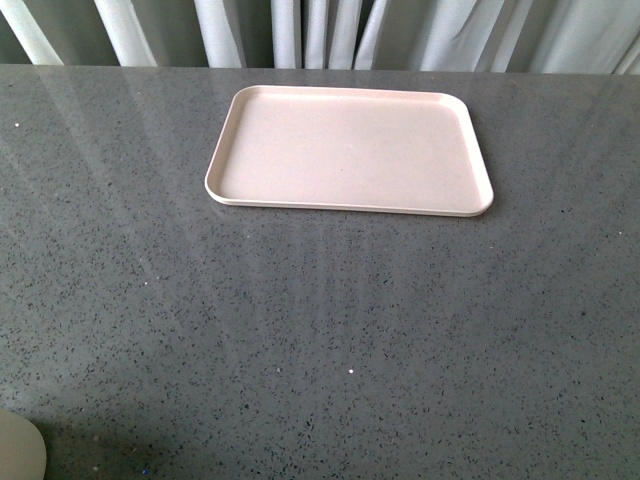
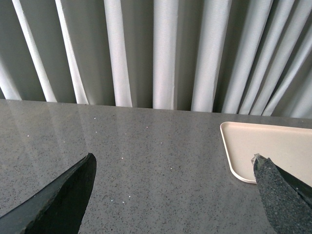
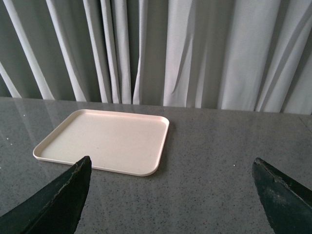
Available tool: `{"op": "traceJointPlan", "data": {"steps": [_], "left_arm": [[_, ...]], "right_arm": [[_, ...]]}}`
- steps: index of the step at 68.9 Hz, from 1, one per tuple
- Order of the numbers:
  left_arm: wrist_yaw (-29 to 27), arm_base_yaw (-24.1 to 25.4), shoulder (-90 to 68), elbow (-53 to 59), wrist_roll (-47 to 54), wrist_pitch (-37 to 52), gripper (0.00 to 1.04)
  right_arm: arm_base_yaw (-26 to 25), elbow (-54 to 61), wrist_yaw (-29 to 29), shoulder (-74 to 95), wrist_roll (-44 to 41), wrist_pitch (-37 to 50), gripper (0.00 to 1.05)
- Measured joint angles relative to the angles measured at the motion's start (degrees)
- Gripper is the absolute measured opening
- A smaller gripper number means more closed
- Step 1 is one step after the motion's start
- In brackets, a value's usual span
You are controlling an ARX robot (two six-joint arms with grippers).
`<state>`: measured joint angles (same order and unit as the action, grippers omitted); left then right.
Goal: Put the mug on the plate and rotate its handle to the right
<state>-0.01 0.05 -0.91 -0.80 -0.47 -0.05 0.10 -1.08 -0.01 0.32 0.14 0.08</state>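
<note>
Where curtains (image 1: 300,30) back the table (image 1: 320,330), the plate (image 1: 350,150) (pink) lies.

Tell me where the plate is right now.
In the front view the plate lies flat on the far part of the grey table, near the centre and just short of the curtains.

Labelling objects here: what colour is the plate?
The plate is plain pale pink, with no pattern; the front view shows it best.
</note>
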Motion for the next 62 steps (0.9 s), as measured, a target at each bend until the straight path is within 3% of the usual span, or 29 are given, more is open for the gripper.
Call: {"op": "traceJointPlan", "data": {"steps": [38,41,46,62], "left_arm": [[0.2,0.1,-0.3,-0.1,-0.1,-0.4,0.95],[6.3,1.6,-5.0,-4.0,-2.5,-10.2,0.95],[10.4,2.6,-17.5,-11.3,-3.9,-21.7,0.95],[13.1,7.2,-42.1,-21.3,4.0,-19.5,0.95]], "right_arm": [[0.0,0.0,0.0,0.0,0.0,0.0,0.96],[0.0,0.0,0.1,0.0,0.0,0.0,0.96],[0.0,0.0,0.0,0.0,0.0,0.0,0.96],[0.0,0.0,0.0,0.0,0.0,0.0,0.96]]}}
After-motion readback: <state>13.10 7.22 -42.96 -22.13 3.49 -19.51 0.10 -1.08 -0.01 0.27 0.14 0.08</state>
